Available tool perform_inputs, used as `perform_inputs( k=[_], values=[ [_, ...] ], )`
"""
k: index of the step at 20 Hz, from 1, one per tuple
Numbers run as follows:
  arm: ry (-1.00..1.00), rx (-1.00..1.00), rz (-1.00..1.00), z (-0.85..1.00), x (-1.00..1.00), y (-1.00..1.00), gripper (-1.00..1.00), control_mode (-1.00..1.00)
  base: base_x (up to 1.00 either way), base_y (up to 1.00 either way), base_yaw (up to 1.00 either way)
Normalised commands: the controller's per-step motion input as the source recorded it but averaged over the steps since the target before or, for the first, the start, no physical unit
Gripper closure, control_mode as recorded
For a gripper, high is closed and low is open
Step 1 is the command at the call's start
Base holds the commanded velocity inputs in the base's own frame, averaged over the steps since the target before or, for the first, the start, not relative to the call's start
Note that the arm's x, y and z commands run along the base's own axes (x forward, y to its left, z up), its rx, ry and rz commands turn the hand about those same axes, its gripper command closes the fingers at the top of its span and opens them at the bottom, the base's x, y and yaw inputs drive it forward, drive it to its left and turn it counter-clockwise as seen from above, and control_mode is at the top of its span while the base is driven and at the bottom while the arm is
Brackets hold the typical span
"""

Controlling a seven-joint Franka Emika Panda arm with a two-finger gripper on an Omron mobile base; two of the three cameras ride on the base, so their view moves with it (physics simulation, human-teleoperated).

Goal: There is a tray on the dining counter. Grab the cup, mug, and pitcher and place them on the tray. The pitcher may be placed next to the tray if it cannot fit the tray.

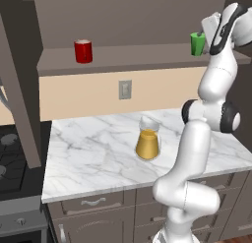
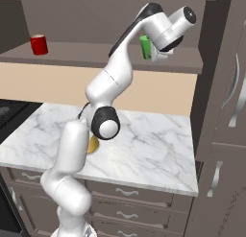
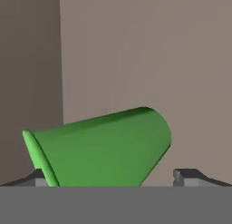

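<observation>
3 vessels are to be gathered, and none has been taken hold of yet. The green cup [image 1: 197,44] stands upright on a high brown shelf [image 1: 128,57] above the tabletop [image 1: 93,148], near the shelf's right end; the red mug [image 1: 83,51] stands on the same shelf, well apart to the left. The pitcher [image 1: 148,144], with its orange-yellow liquid, rests on the marble tabletop below, just in front of the arm. No tray is seen from here.

The arm is raised to shelf height and the claw [image 3: 113,177] is brought up close to the cup. Its 2 fingertips [image 3: 188,177] are spread wide, 1 at the cup's rim and the other down by its base (the cup appears lying sideways in the hand view because the hand is rolled), and no contact with the wall can be made out.

The cup is judged to be light, rigid and smooth-sided, so little force should be needed, though the taper could let it slide through the fingers toward its narrow base if it is squeezed weakly. The middle of the wall, or slightly above it, would be the sounder place to grip. Being so light, it could be tipped over or pushed back against the wall by a careless nudge before the fingers are closed.
</observation>
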Motion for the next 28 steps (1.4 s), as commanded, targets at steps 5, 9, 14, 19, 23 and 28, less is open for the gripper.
perform_inputs(
  k=[5, 9, 14, 19, 23, 28],
  values=[
    [0.14, -0.02, 0.0, -0.18, -0.02, 0.0, -1.0, -1.0, 0.0, 0.0, 0.0],
    [0.04, -0.04, 0.0, -0.21, -0.06, 0.0, -1.0, -1.0, 0.0, 0.0, 0.0],
    [0.0, -0.02, 0.0, -0.17, -0.04, 0.0, -1.0, -1.0, 0.0, 0.0, 0.0],
    [0.0, -0.01, 0.0, -0.03, 0.0, 0.0, -1.0, -1.0, 0.0, 0.0, 0.0],
    [0.0, 0.0, 0.0, 0.0, 0.0, 0.0, -1.0, -1.0, 0.0, 0.0, 0.0],
    [0.0, 0.0, 0.0, 0.0, 0.0, 0.0, -1.0, -1.0, 0.0, 0.0, 0.0]
  ],
)
